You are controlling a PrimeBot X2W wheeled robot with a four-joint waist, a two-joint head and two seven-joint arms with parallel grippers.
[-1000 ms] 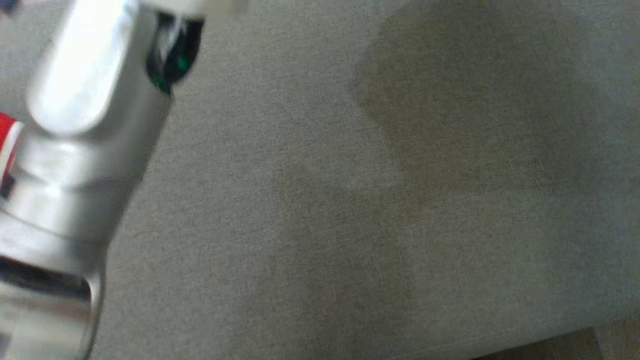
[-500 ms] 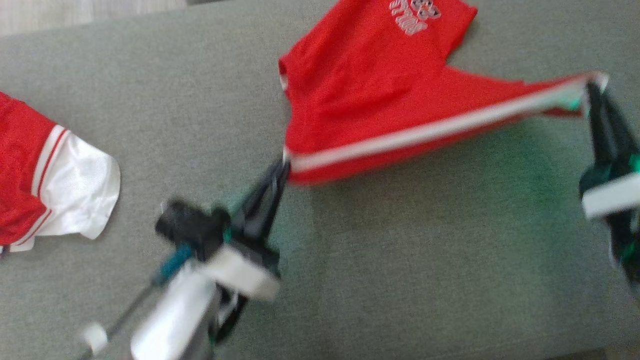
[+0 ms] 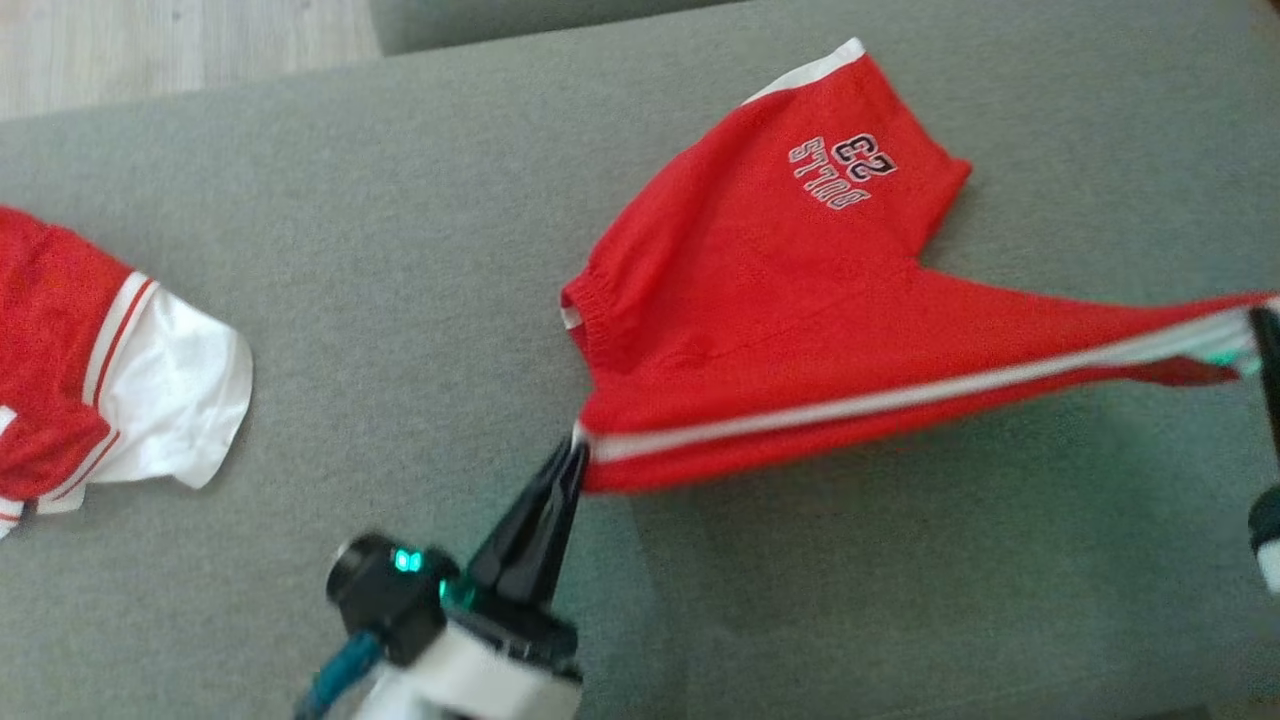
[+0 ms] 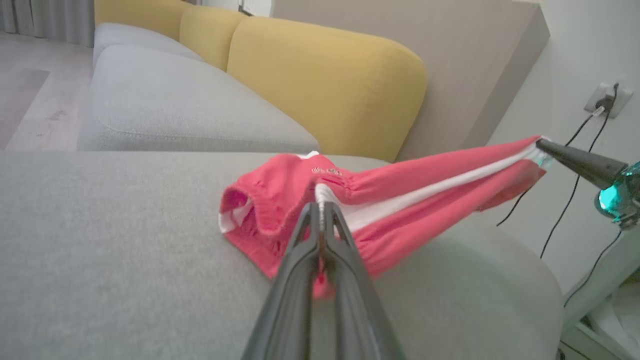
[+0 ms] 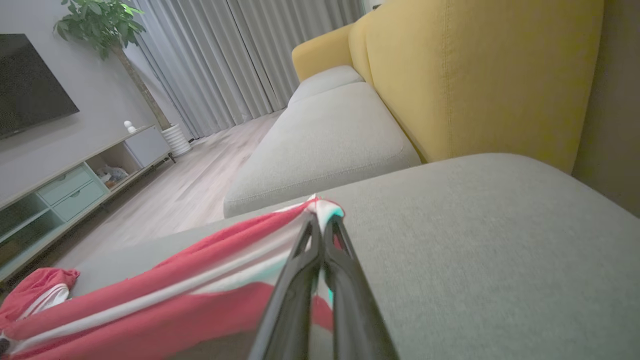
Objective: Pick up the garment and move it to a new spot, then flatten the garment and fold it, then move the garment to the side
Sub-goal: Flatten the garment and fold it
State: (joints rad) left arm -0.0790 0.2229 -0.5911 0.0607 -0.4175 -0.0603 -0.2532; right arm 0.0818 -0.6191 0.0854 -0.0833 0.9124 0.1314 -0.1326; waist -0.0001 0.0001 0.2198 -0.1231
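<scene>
The garment (image 3: 780,300) is a pair of red shorts with a white side stripe and a printed number, stretched across the grey cushion (image 3: 400,250). My left gripper (image 3: 577,450) is shut on the waistband corner (image 4: 320,197) at the shorts' near left. At the far right edge my right gripper (image 3: 1255,325) is shut on the other end of the striped side (image 5: 320,207), which hangs lifted above the cushion. The shorts' far leg still lies on the cushion (image 4: 100,250). My right gripper (image 4: 542,145) also appears in the left wrist view, holding the stretched edge.
A second red and white garment (image 3: 90,370) lies at the cushion's left. Yellow sofa backrests (image 4: 325,85) and a further grey seat (image 5: 320,140) stand beyond. A wall socket with cables (image 4: 602,102) is to the right, wooden floor (image 3: 150,40) behind.
The head camera has swung a lot, from bare cushion to the shorts. Over the last half second the shorts sit lower in the picture, still stretched between both shut grippers.
</scene>
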